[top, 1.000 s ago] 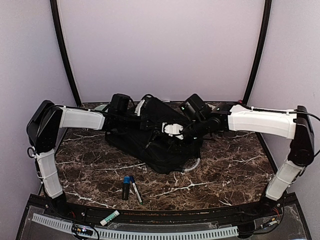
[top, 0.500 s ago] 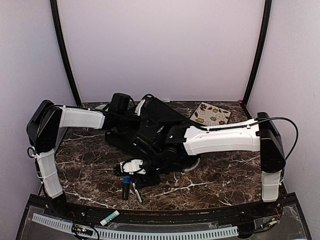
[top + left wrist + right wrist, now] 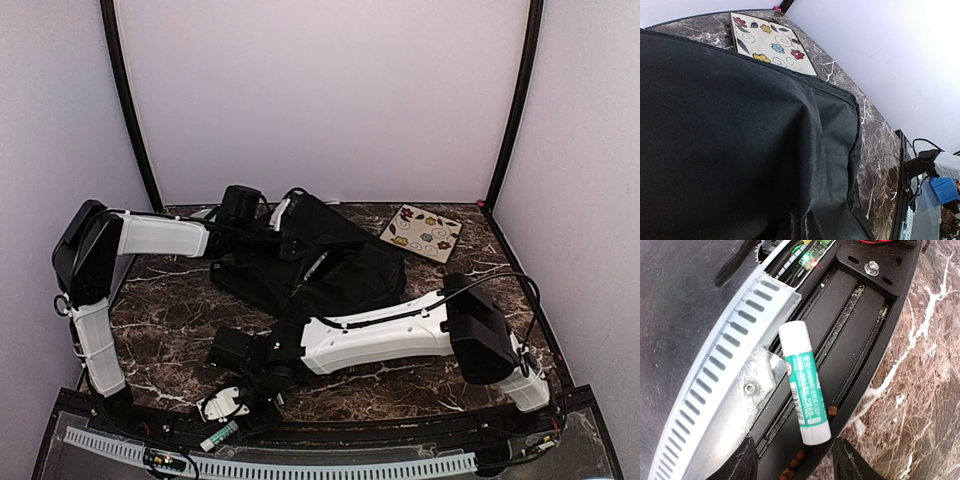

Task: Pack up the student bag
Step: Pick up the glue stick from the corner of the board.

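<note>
The student bag is a big black fabric backpack lying at the back middle of the marble table. My left gripper is at its upper edge. In the left wrist view black cloth fills the picture, gathers into folds at the bottom, and hides the fingers. My right gripper reaches past the table's front left edge. It hangs open over a green and white glue stick, which lies on the black frame rail just beyond the two fingertips. The glue stick also shows from above.
A flowered notebook lies at the back right beside the bag, also seen as the notebook in the left wrist view. A slotted white cable duct runs next to the glue stick. My right arm spans the front of the table.
My right arm swung from the bag down to the front left edge and now hovers over the glue stick with wider jaws. It now covers the pens. The left arm has not moved.
</note>
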Available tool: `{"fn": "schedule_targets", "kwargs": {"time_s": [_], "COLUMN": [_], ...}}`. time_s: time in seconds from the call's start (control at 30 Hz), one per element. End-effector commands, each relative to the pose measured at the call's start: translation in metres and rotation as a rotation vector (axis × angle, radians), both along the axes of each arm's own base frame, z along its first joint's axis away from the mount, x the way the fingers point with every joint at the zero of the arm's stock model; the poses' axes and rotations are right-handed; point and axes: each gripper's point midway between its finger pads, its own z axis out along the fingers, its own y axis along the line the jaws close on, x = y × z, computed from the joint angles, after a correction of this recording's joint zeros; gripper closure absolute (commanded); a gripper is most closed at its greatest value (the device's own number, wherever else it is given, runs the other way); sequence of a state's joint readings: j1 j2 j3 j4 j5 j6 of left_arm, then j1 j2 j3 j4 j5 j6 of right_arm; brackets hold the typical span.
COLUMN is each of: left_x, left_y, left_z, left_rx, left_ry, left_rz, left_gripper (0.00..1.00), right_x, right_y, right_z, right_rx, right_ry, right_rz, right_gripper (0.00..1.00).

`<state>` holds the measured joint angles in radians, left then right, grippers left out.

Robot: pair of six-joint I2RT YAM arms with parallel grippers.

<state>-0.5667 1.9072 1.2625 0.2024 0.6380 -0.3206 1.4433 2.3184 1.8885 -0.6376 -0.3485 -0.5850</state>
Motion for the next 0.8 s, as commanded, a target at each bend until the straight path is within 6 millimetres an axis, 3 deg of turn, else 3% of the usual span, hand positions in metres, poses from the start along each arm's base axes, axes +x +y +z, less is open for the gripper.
{"fn": "schedule_targets", "kwargs": {"time_s": [0.0, 0.3, 0.6, 0.77], "left_x": [-0.003, -0.008, -0.009, -0.011], "left_y": [0.001, 0.005, 0.007, 0.007], "left_z": [0.053, 0.068, 0.072, 0.074], "left_rx": [-0.065, -0.078, -0.074, -0.074], "left_ry": [-0.084, -0.111, -0.128, -0.130], "left_rz": [-0.024, -0.023, -0.021, -0.022], "left_gripper": [1.00, 1.00, 1.00, 1.00], "right_x": [-0.002, -0.015, -0.013, -0.011], "right_y": [0.024, 0.030, 0.032, 0.031], "right_z": [0.010, -0.015, -0.020, -0.020], "right_rx": [0.080, 0.066, 0.068, 0.059], "right_ry": [0.018, 0.015, 0.005, -0.008], "right_rz": [0.004, 0.037, 0.044, 0.036], "right_gripper": [0.48, 0.52, 0.60, 0.74]}}
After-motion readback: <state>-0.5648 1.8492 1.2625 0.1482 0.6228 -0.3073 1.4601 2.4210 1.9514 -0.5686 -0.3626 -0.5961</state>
